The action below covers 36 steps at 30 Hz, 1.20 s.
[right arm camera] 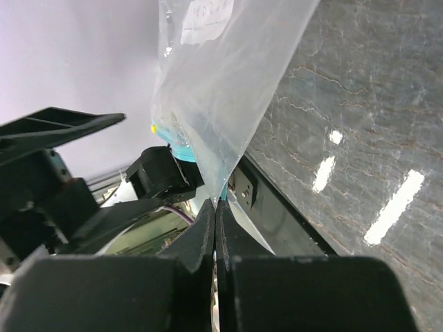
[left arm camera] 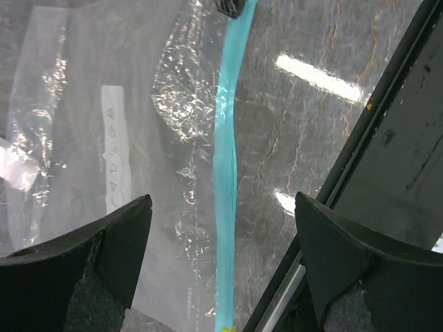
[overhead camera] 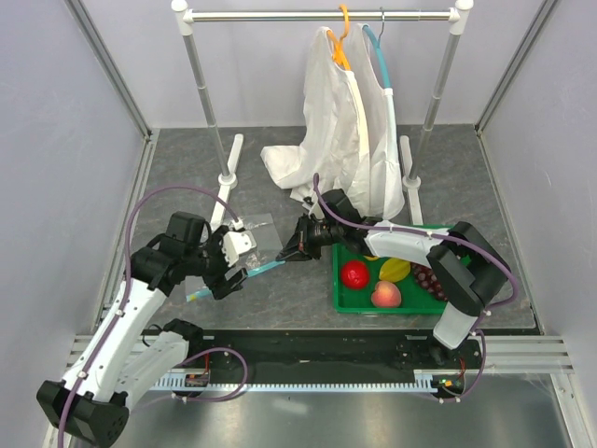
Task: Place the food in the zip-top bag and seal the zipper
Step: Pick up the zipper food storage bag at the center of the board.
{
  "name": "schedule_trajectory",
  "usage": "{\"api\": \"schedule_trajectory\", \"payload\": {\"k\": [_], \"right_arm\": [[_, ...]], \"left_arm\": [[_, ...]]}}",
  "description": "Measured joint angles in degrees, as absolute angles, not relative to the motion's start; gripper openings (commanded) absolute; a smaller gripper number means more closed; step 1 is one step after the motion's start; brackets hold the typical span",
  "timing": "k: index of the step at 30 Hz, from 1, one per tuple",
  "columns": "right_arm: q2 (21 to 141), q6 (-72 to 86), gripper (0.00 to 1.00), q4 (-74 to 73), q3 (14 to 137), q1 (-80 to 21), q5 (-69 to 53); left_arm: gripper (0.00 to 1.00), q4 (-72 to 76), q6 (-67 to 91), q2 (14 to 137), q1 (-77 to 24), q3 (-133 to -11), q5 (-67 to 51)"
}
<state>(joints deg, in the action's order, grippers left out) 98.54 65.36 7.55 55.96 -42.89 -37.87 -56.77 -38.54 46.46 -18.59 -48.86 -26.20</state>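
Observation:
The clear zip-top bag point(overhead camera: 259, 231) lies left of centre, its teal zipper point(overhead camera: 266, 268) running along its near edge. My right gripper point(overhead camera: 287, 252) is shut on the bag's corner at the zipper's right end; the right wrist view shows the fingers point(right arm camera: 208, 228) pinching the plastic point(right arm camera: 221, 83). My left gripper point(overhead camera: 239, 269) is open above the zipper; in the left wrist view the teal strip point(left arm camera: 227, 173) runs between its spread jaws point(left arm camera: 221, 202), beside the white label point(left arm camera: 116, 159). The red fruit point(overhead camera: 354, 273), peach point(overhead camera: 386, 295), yellow piece point(overhead camera: 395, 270) and grapes point(overhead camera: 429, 278) sit in the green tray point(overhead camera: 338, 297).
A clothes rail point(overhead camera: 322, 15) at the back holds white garments point(overhead camera: 345, 140) on orange and teal hangers, draping onto the table behind the bag. Its feet point(overhead camera: 229, 173) stand either side. The black front rail point(left arm camera: 387, 138) runs close beside the zipper.

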Motion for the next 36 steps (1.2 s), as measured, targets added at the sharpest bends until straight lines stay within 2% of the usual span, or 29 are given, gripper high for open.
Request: {"api": "schedule_trajectory", "payload": {"k": [8, 27, 36], "right_arm": [[98.54, 68.88, 0.00, 6.96, 55.86, -42.89, -38.98], [98.52, 75.29, 0.00, 9.10, 53.58, -42.89, -40.29], [98.52, 77.08, 0.00, 10.00, 52.86, -42.89, -40.58]], "left_arm": [[0.79, -52.45, -38.81, 44.51, -22.61, -43.11, -18.57], [0.73, -45.32, -38.76, 48.25, -32.14, -39.20, -13.87], [0.63, -40.99, -38.72, 49.80, -33.56, -35.35, -9.50]]}}
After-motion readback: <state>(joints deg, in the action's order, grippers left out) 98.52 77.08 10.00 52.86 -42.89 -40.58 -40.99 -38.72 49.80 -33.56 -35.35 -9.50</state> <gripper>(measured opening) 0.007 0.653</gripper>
